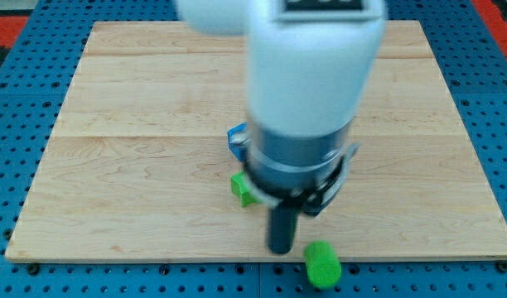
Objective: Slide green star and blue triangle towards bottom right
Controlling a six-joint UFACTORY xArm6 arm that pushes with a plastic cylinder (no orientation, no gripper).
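Currently our tip point(281, 248) sits near the tabletop point(137, 165) bottom edge, just left of a green block point(323, 263) of unclear shape. Green star point(243, 189) and blue triangle point(236, 138) lie up-left of the tip, partly hidden by our arm. No jaws on this rig.

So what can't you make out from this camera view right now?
- Blue block: mostly hidden behind the arm; shape unreadable.
- Green block at the arm's left edge: partly covered; star shape unconfirmed.
- My tip: blurred, just left of the green block at the board's bottom edge; contact unclear.
- Board behind the arm: hidden.
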